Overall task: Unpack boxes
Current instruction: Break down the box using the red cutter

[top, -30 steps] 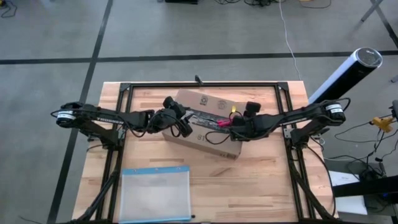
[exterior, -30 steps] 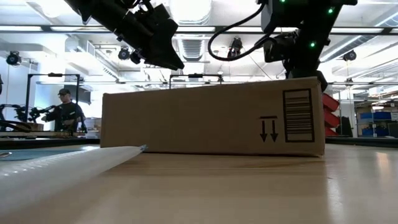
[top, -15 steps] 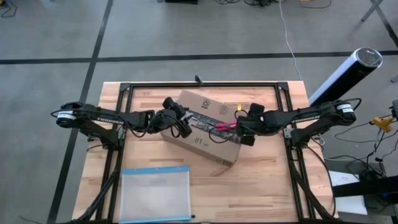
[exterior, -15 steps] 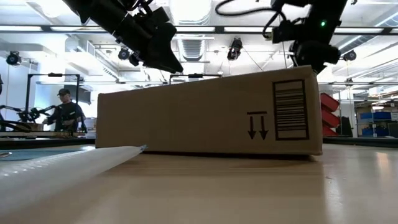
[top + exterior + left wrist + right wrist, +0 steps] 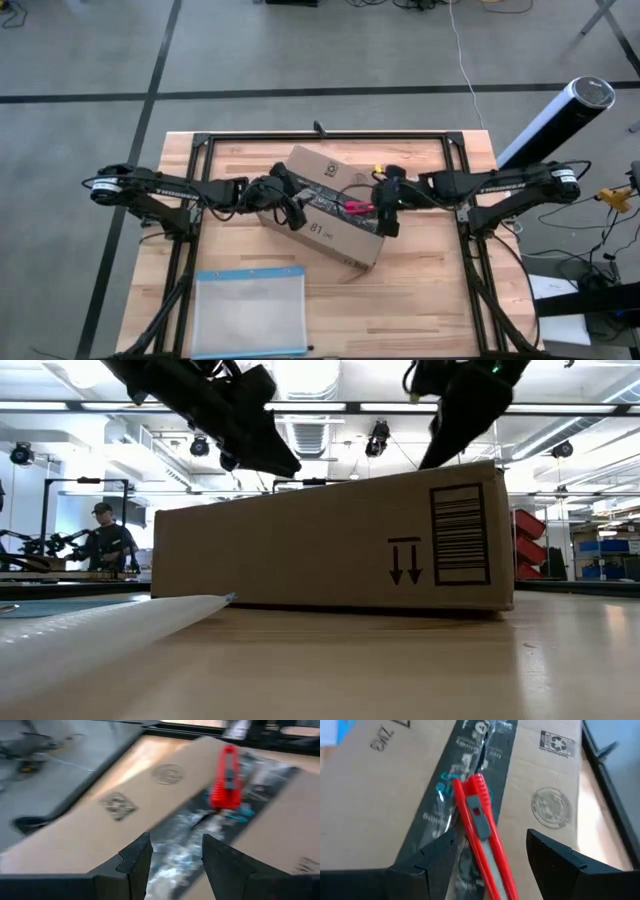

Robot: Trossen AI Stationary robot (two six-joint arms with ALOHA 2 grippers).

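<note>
**Cardboard box, taped seam under the blade**

Brown corrugated, the box [image 5: 325, 205] sits askew mid-worktop [image 5: 420, 300], flaps closed under a shiny tape strip [image 5: 470, 780]. The right end effector [image 5: 487, 855] hovers open over a red cutter [image 5: 480, 827], laid along that strip. The left end effector [image 5: 172, 855] hovers over the strip's other end, fingers narrowly parted, holding nothing. A clear pouch [image 5: 250, 312] lies well apart, near the front edge.

To slit cleanly, I'd keep the blade shallow and centred on the seam, and let the left arm press down so the box cannot swivel.
</note>
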